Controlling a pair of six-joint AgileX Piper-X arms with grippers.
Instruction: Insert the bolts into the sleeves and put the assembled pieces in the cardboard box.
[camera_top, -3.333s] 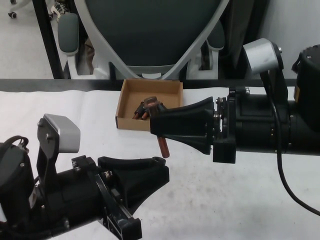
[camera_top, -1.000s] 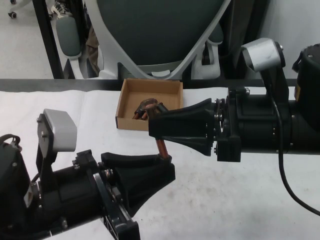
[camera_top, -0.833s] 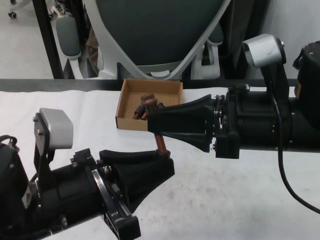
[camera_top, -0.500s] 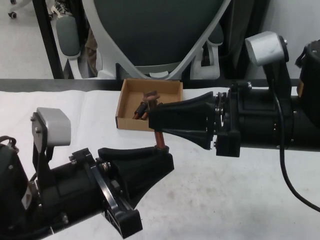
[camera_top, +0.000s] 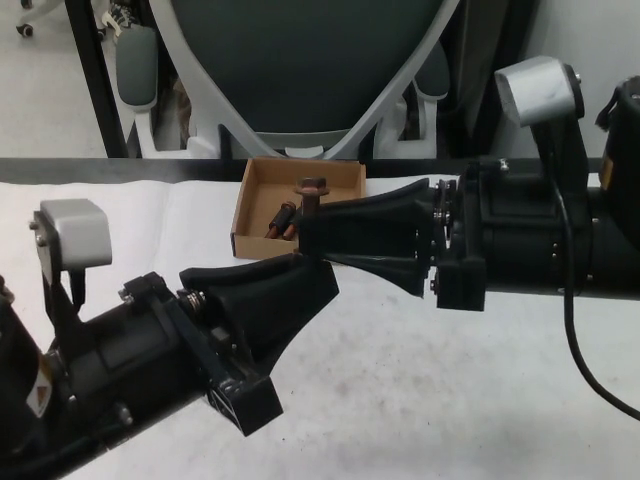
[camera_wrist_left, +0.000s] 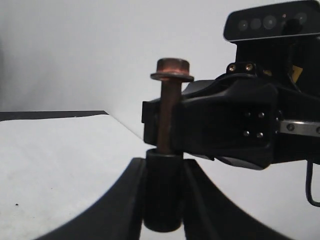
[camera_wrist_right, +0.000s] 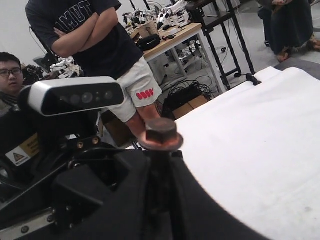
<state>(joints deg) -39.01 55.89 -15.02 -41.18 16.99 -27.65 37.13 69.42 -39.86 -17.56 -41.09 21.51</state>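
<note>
the bolt (camera_wrist_left: 171, 100) was copper-brown, with a flanged hex head on top and a plain straight shaft, and it stood upright. the sleeve (camera_wrist_left: 162, 192) was a short black tube, also upright, directly under it. in the left wrist view the shaft's lower end met the sleeve's top opening, and most of the shaft was outside the sleeve.

the right gripper (camera_top: 318, 232) was clenched on the bolt's shaft just under the head. the left gripper (camera_top: 310, 275) was clenched around the sleeve. both were held in the air above the white bench (camera_top: 430, 390), just in front of the cardboard box (camera_top: 250, 243). more brown pieces (camera_top: 280, 222) lay inside the box.

3.3 s earlier the bolt had hung from the right gripper with its shaft showing below the fingers, and the left gripper had sat lower and apart from it. since then the left gripper had risen and closed in until its tips lay right under the right gripper's. the bolt's lower shaft had gone from sight in the high view, and its head had come up higher against the box.
</note>
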